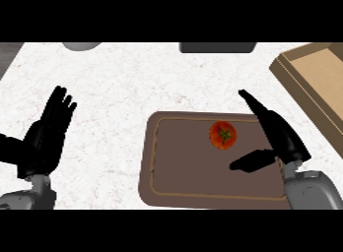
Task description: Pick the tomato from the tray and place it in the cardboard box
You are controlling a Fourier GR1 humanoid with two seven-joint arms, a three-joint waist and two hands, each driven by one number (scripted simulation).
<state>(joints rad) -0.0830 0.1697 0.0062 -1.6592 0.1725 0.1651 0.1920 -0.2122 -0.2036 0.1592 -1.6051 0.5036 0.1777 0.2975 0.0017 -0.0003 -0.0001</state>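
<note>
A red tomato with a green stem lies on the brown tray, toward its upper right part. My right hand hovers over the tray's right side, just right of the tomato, fingers straight and thumb spread out below it; it touches nothing. The cardboard box stands open at the right edge of the counter, beyond the right hand. My left hand rests open at the left, fingers up, far from the tray.
A grey round object and a dark grey object sit at the counter's far edge. The white counter top stretches between the left hand and the tray. A dark strip borders the counter at the upper left.
</note>
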